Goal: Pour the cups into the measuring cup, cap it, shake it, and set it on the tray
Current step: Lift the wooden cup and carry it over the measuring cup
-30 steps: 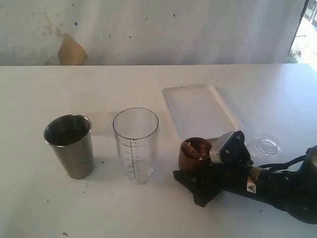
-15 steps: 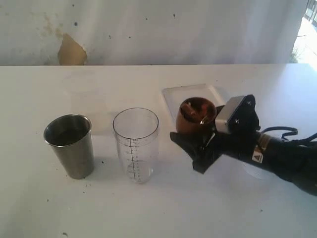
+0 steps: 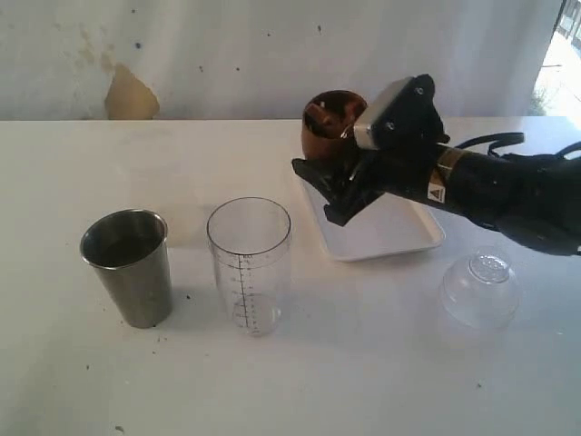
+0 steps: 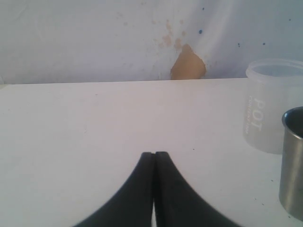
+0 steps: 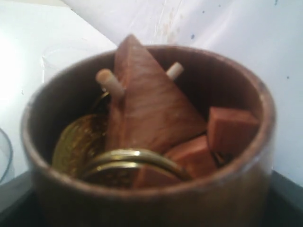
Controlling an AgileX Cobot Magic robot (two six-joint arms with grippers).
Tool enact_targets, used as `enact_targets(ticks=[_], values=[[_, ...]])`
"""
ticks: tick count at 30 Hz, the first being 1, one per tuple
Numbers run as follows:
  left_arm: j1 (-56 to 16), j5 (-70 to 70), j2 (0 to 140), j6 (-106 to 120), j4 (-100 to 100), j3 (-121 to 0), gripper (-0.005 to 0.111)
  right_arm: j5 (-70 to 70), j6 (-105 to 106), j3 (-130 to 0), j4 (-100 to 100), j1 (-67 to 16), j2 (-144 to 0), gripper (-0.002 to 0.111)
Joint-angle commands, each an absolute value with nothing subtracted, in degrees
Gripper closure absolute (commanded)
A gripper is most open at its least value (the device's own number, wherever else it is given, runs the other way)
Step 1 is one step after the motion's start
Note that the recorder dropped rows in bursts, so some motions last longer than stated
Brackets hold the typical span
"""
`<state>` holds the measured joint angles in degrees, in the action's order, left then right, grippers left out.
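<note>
My right gripper [image 3: 329,173] is shut on the dark brown wooden cup [image 3: 329,123], held in the air above the white tray [image 3: 372,227], right of and higher than the measuring cup [image 3: 250,263]. The right wrist view is filled by the wooden cup [image 5: 147,142]; inside lie wooden blocks, gold rings and small pegs. The clear measuring cup with its printed scale stands upright mid-table. The steel tumbler [image 3: 129,265] stands to its left and shows at the frame edge as the steel tumbler [image 4: 292,163] in the left wrist view. My left gripper [image 4: 155,156] is shut on nothing, high over the table.
A clear domed plastic lid [image 3: 480,289] lies on the table right of the tray. A faint translucent cup [image 4: 273,104] marked POT stands behind the steel tumbler. A white wall with a brown patch [image 3: 130,94] runs behind the table.
My right gripper has lifted the wooden cup off the table and carried it up and leftward, over the tray. The domed lid it hid is now in plain sight.
</note>
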<state>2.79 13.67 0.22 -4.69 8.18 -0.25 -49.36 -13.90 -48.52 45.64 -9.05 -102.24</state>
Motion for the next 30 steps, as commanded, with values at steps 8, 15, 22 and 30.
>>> enact_targets(ticks=[8,15,22,30], values=[[2.67,13.61,0.0,-4.85,7.8,0.0,0.107,-43.17,6.58,-57.24,46.56,-13.96,-104.27,0.108],[2.67,13.61,0.0,-4.85,7.8,0.0,0.107,-43.38,12.67,-57.24,52.52,-14.23,-104.27,0.108],[2.67,13.61,0.0,-4.85,7.8,0.0,0.107,-44.33,14.01,-57.28,52.53,-14.23,-104.05,0.108],[2.67,13.61,0.0,-4.85,7.8,0.0,0.107,-44.66,15.89,-57.5,53.91,-14.62,-104.05,0.108]])
